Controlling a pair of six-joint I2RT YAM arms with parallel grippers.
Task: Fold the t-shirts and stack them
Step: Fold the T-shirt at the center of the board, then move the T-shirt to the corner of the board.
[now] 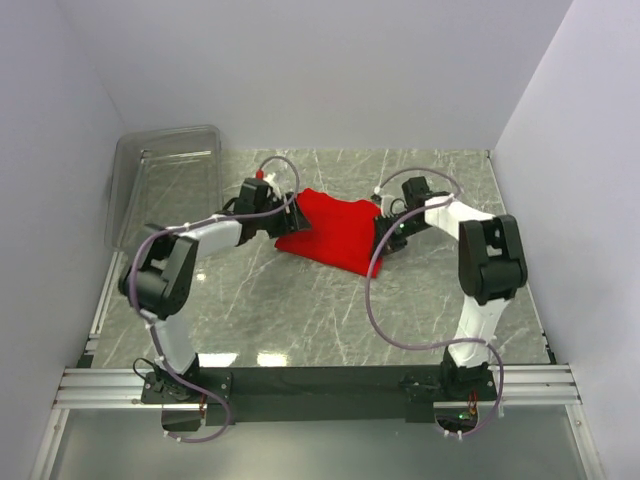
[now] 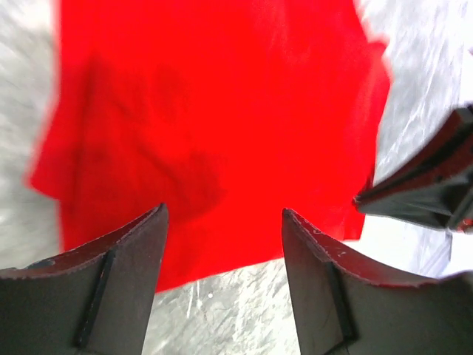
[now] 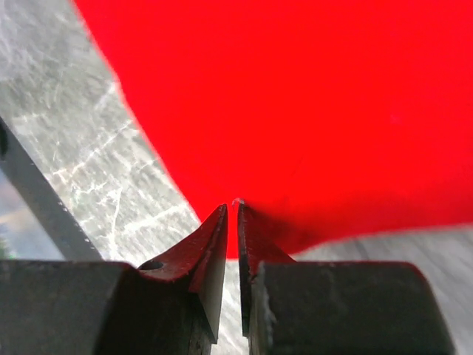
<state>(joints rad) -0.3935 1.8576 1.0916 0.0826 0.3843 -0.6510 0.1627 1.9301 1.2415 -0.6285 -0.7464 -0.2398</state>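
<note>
Pinching the shirt [image 1: 335, 235] with our right end effector [image 3: 231, 208], left end effector [image 2: 223, 216] spread over it, we judge folding partly done, stacking not yet begun.

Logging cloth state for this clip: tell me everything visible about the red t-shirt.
The t-shirt is plain bright red soft cloth with no print visible. It lies folded into a compact, roughly four-sided bundle, flat on the marbled table between the two arms. Faint creases show in the left wrist view. The right gripper has its jaws shut on one edge. The left gripper holds its jaws open over the opposite edge, gripping nothing.
</note>
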